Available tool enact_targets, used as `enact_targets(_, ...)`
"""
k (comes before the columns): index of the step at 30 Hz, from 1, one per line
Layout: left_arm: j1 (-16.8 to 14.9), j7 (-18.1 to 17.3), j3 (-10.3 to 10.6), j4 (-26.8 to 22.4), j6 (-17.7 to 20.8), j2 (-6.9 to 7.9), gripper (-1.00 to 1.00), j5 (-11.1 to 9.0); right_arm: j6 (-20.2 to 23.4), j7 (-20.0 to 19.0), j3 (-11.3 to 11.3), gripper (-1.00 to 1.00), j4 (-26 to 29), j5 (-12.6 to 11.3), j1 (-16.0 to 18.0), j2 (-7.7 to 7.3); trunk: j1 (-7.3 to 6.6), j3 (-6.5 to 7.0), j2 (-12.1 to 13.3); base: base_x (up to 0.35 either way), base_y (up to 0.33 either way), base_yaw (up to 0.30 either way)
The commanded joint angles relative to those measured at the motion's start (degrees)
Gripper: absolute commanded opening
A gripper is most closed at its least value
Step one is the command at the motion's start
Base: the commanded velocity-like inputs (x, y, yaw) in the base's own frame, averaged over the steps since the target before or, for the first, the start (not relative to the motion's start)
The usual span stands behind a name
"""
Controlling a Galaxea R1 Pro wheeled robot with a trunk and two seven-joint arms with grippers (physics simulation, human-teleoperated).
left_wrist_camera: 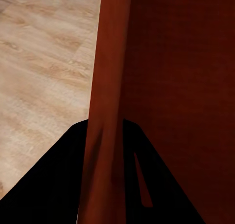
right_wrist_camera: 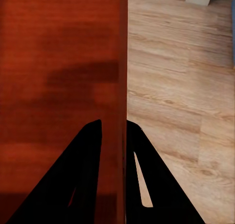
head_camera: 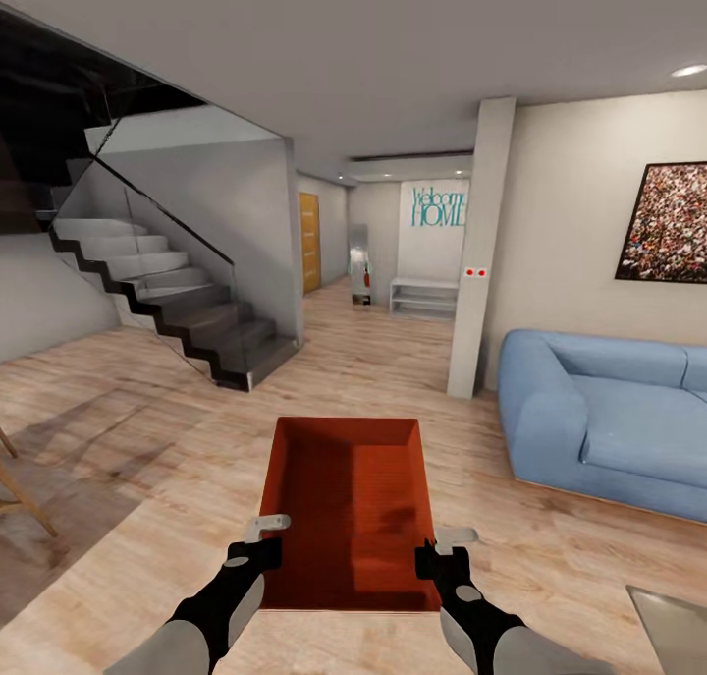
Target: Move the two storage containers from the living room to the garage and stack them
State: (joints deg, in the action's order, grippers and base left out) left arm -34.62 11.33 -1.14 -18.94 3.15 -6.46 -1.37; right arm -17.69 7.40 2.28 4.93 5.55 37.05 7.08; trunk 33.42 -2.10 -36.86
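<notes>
Left gripper [head_camera: 257, 544] clamped on the left long wall of the storage container [head_camera: 346, 503], black fingers [left_wrist_camera: 58, 180] straddling that thin wall in the left wrist view. Right gripper [head_camera: 444, 549] likewise pinching the right wall, one finger [right_wrist_camera: 81, 180] inside, one outside, clearest in the right wrist view. Held level between both arms above the light wood plank floor [head_camera: 393, 361] of the living room. From the head camera alone: blue sofa [head_camera: 609, 420] at right, staircase [head_camera: 167, 292] at left, hallway with a "Welcome HOME" sign [head_camera: 438, 205] beyond.
</notes>
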Motion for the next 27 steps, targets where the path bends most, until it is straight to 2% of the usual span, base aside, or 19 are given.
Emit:
enact_targets(1,0.0,0.4,-0.5,0.1,0.4,0.04,-1.00,-0.7,-0.6,0.3,2.3,-1.00,0.2,0.5,0.1,-0.14,0.05,-0.10,-0.1,0.321,0.000,0.000)
enact_targets(27,0.0,0.3,-0.5,0.2,0.4,0.04,-1.00,-0.7,-0.6,0.3,2.3,-1.00,0.2,0.5,0.1,-0.05,0.05,-0.10,-0.1,0.321,0.000,0.000)
